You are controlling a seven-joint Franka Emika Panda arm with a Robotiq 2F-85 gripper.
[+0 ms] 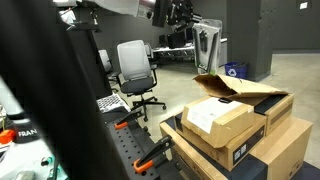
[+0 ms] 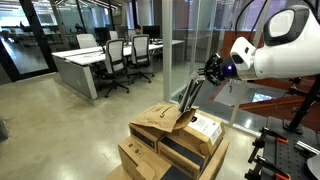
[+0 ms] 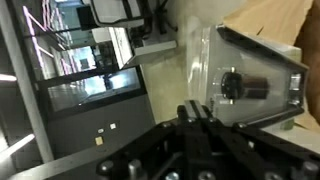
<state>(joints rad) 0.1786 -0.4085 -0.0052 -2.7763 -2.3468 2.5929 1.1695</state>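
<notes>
Clamped shut in the gripper [image 3: 196, 110] by one edge: clear plastic pack [image 3: 250, 85], over cardboard boxes [image 2: 160, 125]. Likely light, slick, springy; best pinched at the flat rim.

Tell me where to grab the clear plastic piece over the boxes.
Pinch the clear plastic piece by its thin flat edge, coming edge-on and clear of the black knob, as the gripper seems to now with jaws shut. The piece is broad and hangs tilted above the cardboard boxes; only an edge looks thin enough.
</notes>
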